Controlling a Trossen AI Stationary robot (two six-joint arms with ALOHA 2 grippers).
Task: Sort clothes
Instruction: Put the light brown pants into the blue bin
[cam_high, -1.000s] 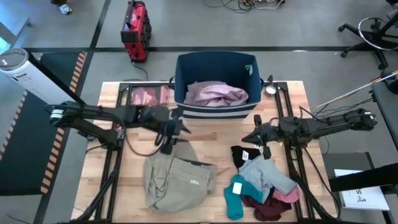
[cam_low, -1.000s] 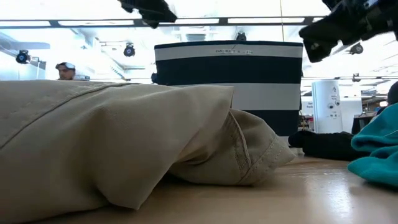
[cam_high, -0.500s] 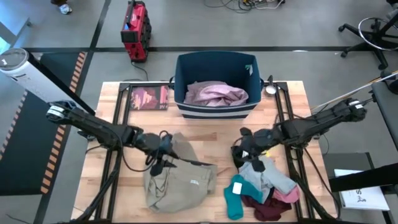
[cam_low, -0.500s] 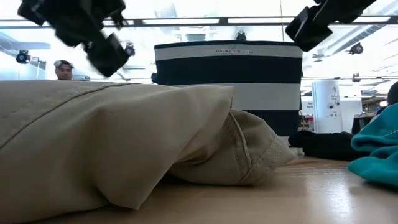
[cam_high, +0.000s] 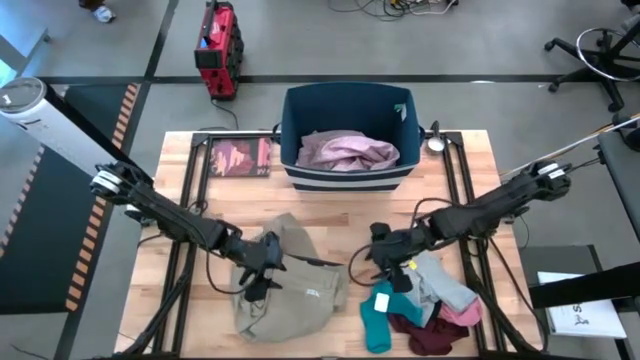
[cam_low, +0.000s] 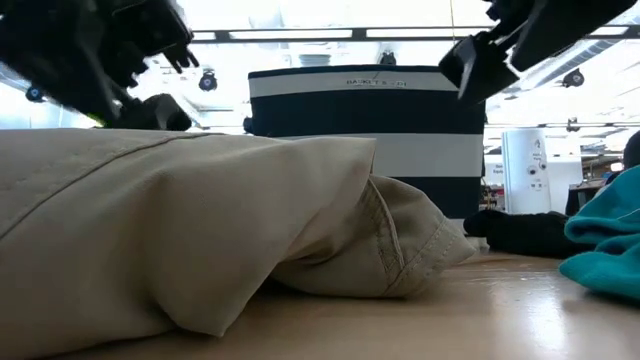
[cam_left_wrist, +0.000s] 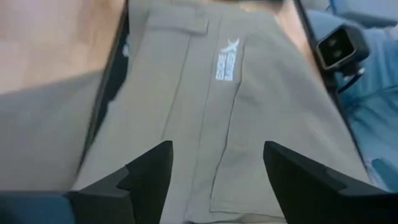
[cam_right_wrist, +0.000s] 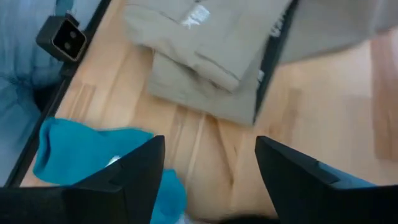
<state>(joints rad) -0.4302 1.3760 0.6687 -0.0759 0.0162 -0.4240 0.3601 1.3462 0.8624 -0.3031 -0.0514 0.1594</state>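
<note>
Beige garment (cam_high: 290, 290) lies directly under the open left hand (cam_high: 262, 268).

Robotics lab or workshop. Grey floor (cam_high: 420, 60) with loose cables (cam_high: 400, 8), hazard-striped mat (cam_high: 95, 215), red equipment case (cam_high: 218, 48), office chair (cam_high: 605, 50). Wooden worktable (cam_high: 330, 215) on metal frame. Low view: ceiling light strips (cam_low: 330, 33), white cylindrical unit (cam_low: 527, 170).

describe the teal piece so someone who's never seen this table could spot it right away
Start at the dark blue bin at the table's far edge, then drop to the small pile near the right gripper. The teal piece sits at that pile's left edge, the only bright blue-green fabric.
</note>
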